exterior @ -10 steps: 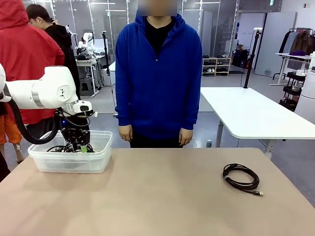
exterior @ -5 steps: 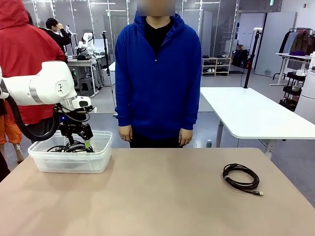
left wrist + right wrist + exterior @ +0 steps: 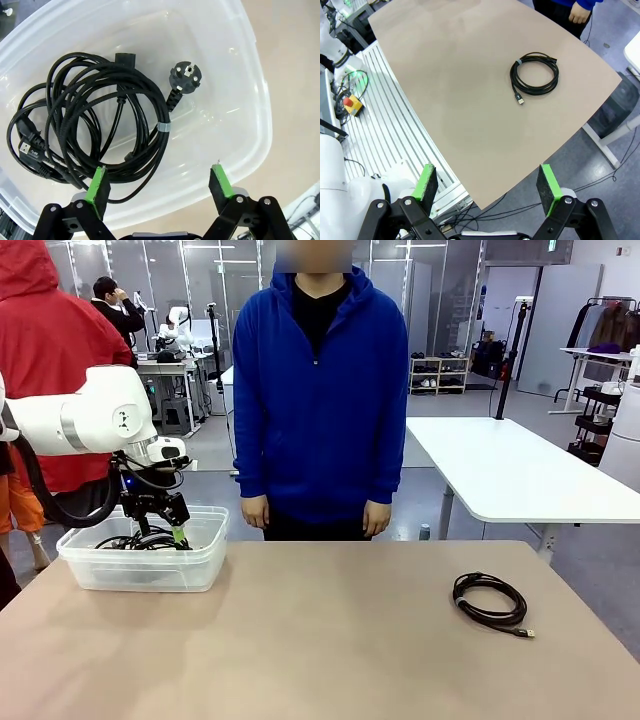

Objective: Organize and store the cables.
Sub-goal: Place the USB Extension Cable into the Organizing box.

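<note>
One coiled black cable (image 3: 489,599) lies on the tan table at the right; the right wrist view has it as a loop (image 3: 535,76) with a small plug. More coiled cables (image 3: 95,115) lie in a clear plastic bin (image 3: 90,575), one ending in a round power plug (image 3: 185,78). My left gripper (image 3: 158,528) hangs open just above the bin, empty, its green pads (image 3: 99,184) wide apart over the bin's near wall (image 3: 260,130). High above the table's corner, my right gripper (image 3: 488,187) stands open with nothing in it.
A person in a blue hoodie (image 3: 322,390) stands at the far edge, hands (image 3: 256,510) hanging at the sides. Bare tabletop (image 3: 330,640) lies between bin and loose cable. A slatted metal frame (image 3: 390,135) runs beside the table, off its edge.
My left gripper has opened and risen a little out of the bin, leaving the cables lying inside. The loose cable and the person have not moved.
</note>
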`<move>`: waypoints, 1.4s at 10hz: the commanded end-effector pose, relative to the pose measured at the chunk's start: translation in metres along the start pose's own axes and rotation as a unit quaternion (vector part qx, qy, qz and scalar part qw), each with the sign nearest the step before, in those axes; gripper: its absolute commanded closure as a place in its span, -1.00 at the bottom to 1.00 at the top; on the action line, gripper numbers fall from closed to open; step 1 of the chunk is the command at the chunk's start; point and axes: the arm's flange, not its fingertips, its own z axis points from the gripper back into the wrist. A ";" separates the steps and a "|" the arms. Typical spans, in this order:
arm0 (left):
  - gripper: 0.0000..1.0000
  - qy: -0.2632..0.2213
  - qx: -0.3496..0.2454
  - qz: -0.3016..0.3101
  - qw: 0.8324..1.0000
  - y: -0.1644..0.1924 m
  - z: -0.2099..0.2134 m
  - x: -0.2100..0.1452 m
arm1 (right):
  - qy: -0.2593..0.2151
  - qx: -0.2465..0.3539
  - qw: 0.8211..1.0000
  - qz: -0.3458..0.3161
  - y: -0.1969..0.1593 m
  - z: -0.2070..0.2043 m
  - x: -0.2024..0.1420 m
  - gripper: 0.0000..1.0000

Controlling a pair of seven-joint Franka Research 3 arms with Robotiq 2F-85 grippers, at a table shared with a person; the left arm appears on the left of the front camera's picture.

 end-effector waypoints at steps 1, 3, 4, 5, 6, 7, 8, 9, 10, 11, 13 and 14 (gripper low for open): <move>-1.00 -0.007 0.007 -0.005 1.000 0.004 0.000 0.001 | -0.002 0.001 1.000 -0.002 0.001 0.000 0.002 -1.00; -1.00 -0.007 0.007 -0.005 1.000 0.004 0.000 0.001 | -0.002 0.001 1.000 -0.002 0.001 0.000 0.002 -1.00; -1.00 -0.007 0.007 -0.005 1.000 0.004 0.000 0.001 | -0.002 0.001 1.000 -0.002 0.001 0.000 0.002 -1.00; -1.00 -0.007 0.007 -0.005 1.000 0.004 0.000 0.001 | -0.002 0.001 1.000 -0.002 0.001 0.000 0.002 -1.00; -1.00 -0.007 0.007 -0.005 1.000 0.004 0.000 0.001 | -0.002 0.001 1.000 -0.002 0.001 0.000 0.002 -1.00; -1.00 -0.007 0.007 -0.005 1.000 0.004 0.000 0.001 | -0.002 0.001 1.000 -0.002 0.001 0.000 0.002 -1.00; -1.00 0.000 0.000 0.000 1.000 0.000 0.000 0.000 | -0.002 0.001 1.000 -0.002 0.001 0.000 0.002 -1.00; -1.00 -0.013 0.000 -0.005 1.000 0.006 0.025 -0.019 | -0.002 0.001 1.000 -0.002 0.001 0.000 0.002 -1.00; -1.00 -0.045 -0.027 -0.012 0.999 0.011 0.060 -0.046 | -0.002 0.001 1.000 -0.002 0.001 0.000 0.002 -1.00; -1.00 -0.095 -0.023 0.006 0.995 0.025 0.096 -0.083 | -0.002 0.001 1.000 -0.002 0.001 0.000 0.002 -1.00; -1.00 -0.182 -0.008 0.003 0.983 0.046 0.124 -0.141 | -0.002 0.001 1.000 -0.002 0.001 0.000 0.002 -1.00; -1.00 -0.219 -0.004 0.002 0.976 0.051 0.124 -0.168 | -0.002 0.001 1.000 -0.002 0.001 0.000 0.002 -1.00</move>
